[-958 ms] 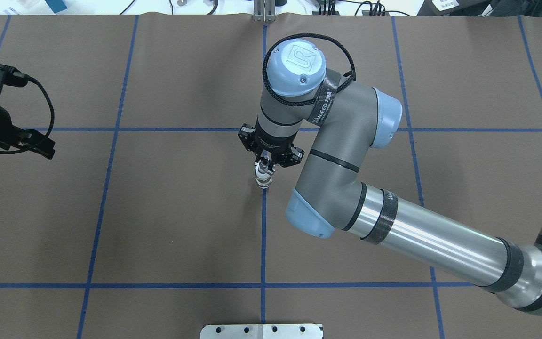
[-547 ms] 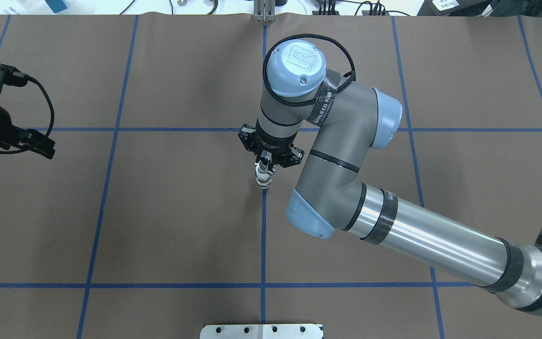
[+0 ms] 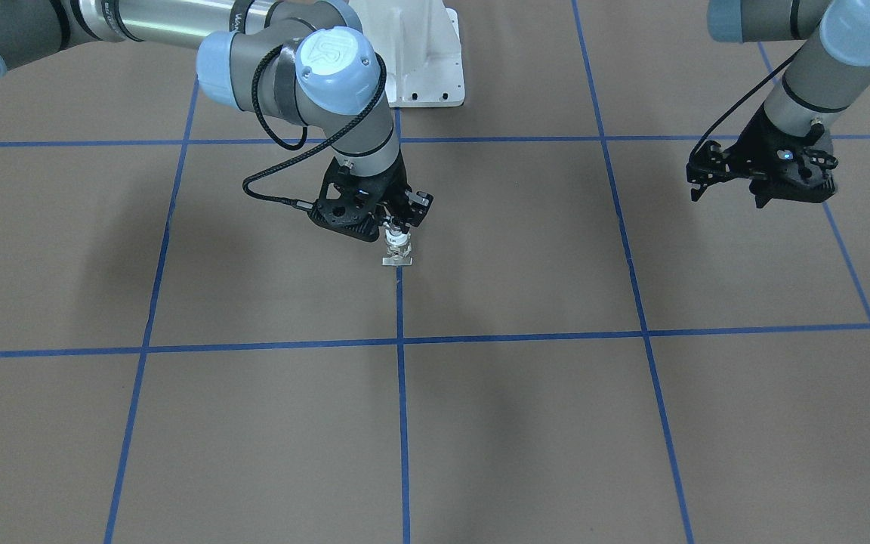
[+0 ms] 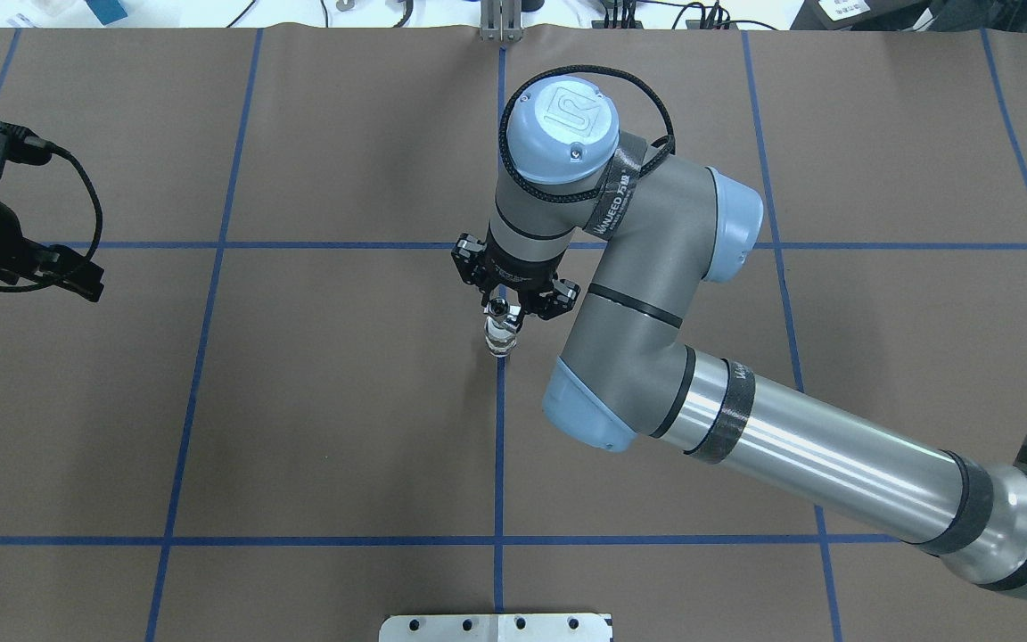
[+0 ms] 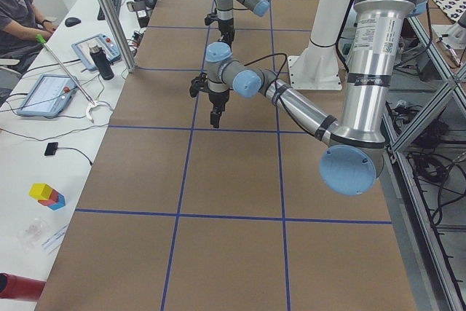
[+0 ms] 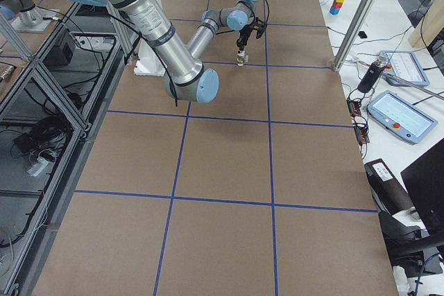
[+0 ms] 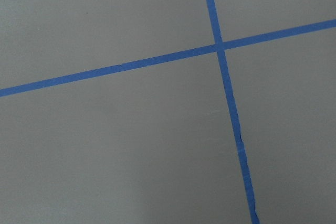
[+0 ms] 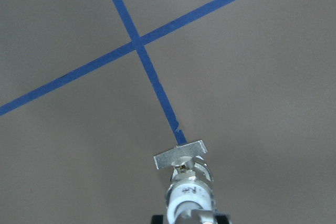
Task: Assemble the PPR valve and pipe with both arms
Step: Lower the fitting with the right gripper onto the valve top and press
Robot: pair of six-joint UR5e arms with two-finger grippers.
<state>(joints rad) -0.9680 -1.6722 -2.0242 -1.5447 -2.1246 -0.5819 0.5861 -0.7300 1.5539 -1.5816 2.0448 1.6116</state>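
A small white and silver valve-and-pipe piece [image 4: 500, 339] stands upright at the table's centre, on a blue tape line. Its flat silver handle [image 8: 179, 154] rests against the brown surface, and its white body [image 3: 398, 243] carries a printed mark. I cannot tell valve from pipe in it. My right gripper [image 4: 501, 314] reaches down from above and is opening around the top of the piece [image 8: 188, 192]. My left gripper [image 4: 77, 278] hovers far off at the table's left side, open and holding nothing. The left wrist view holds only bare table and tape.
Blue tape lines [image 4: 499, 446] divide the brown table cover into squares. The white bolted pedestal [image 3: 420, 53] stands at the robot's side. A person sits at a side bench [image 5: 18, 12] with tablets and a bottle beyond the table's far edge.
The right gripper has opened a little around the piece, which stays where it stood. The left arm has not moved.
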